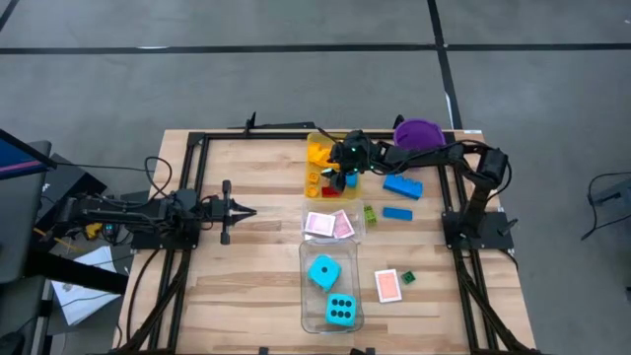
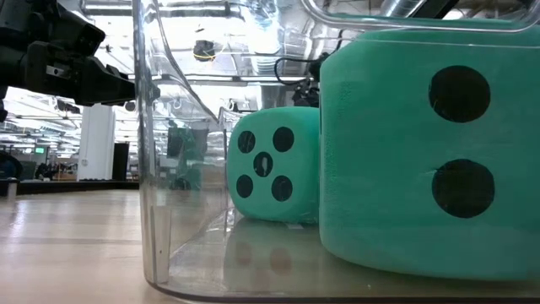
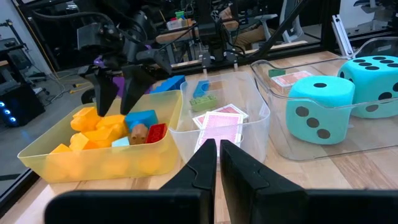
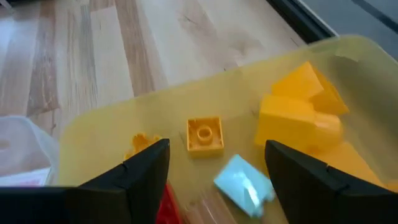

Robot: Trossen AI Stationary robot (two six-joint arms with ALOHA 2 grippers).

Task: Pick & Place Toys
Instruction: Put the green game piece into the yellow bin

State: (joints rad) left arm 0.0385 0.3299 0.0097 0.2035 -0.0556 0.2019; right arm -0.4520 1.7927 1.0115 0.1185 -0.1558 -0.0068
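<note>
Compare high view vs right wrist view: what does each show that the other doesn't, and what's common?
Only the high view: the left gripper, shut, waiting left of the trays; two cyan dice in a clear tray; pink-backed cards; blue bricks loose on the table; the purple bucket.

Only the right wrist view: a close-up of a small orange brick and a light blue piece on the tray floor, seen between open fingers.

Both: the right gripper over the yellow tray, and yellow bricks inside it.
</note>
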